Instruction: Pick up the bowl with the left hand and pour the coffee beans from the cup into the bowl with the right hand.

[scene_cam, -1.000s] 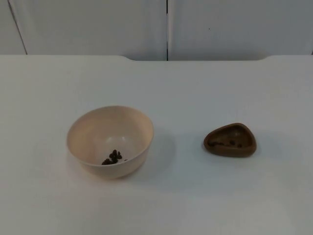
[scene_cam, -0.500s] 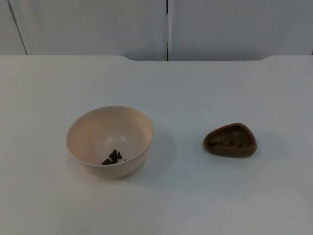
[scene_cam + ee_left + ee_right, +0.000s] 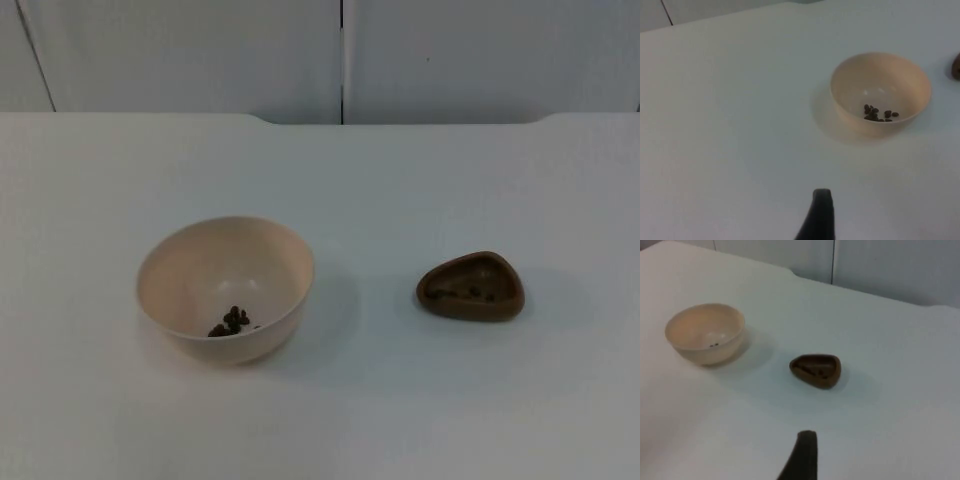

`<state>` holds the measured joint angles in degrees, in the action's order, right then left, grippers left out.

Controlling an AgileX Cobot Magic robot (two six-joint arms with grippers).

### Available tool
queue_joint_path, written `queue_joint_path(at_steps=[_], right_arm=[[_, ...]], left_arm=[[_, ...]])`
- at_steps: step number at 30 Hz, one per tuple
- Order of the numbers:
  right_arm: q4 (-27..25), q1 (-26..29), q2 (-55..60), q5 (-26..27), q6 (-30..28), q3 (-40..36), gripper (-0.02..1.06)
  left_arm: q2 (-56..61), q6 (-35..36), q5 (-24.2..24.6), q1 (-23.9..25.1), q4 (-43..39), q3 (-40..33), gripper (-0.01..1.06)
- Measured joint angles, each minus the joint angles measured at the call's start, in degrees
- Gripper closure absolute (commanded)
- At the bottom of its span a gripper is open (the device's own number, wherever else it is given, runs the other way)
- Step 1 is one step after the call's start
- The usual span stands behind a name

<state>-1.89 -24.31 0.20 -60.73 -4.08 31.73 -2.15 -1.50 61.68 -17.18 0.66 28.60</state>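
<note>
Top view: a cream bowl (image 3: 225,288) stands upright on the white desk (image 3: 400,180), left of centre and slightly below the middle of the frame. A small cluster of dark coffee beans (image 3: 230,322) lies on its inner floor, toward the near wall. The brown cup (image 3: 471,286), low and rounded-triangular, stands upright right of centre, well apart from the bowl, with a few beans inside. A grey partition wall (image 3: 200,50) closes the upper edge of the frame.

Left wrist view: the left tool (image 3: 821,216) hangs above bare desk, well apart from the bowl (image 3: 880,93); whether it is open or closed cannot be told.

Right wrist view: the right tool (image 3: 805,455) hangs above bare desk near the cup (image 3: 815,370); its state likewise cannot be told.
</note>
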Motion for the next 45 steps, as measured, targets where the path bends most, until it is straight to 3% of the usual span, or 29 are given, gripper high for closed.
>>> queue_joint_path(at_steps=[24,27,31,32,45], right_arm=[[1.9,0.0,0.0,-1.2,3.0,-2.1,0.28],[1.9,0.0,0.0,-1.2,3.0,-2.1,0.25],[1.9,0.0,0.0,-1.2,3.2,-2.1,0.04],[1.9,0.0,0.0,-1.2,3.2,-2.1,-0.01],[1.9,0.0,0.0,-1.2,3.2,-2.1,-0.01]], left_arm=[[0.0,0.0,0.1,0.0,0.0,0.0,0.32],[0.0,0.0,0.1,0.0,0.0,0.0,0.26],[0.0,0.0,0.1,0.0,0.0,0.0,0.0],[0.0,0.0,0.1,0.0,0.0,0.0,0.0],[0.0,0.1,0.1,0.0,0.0,0.0,0.0]])
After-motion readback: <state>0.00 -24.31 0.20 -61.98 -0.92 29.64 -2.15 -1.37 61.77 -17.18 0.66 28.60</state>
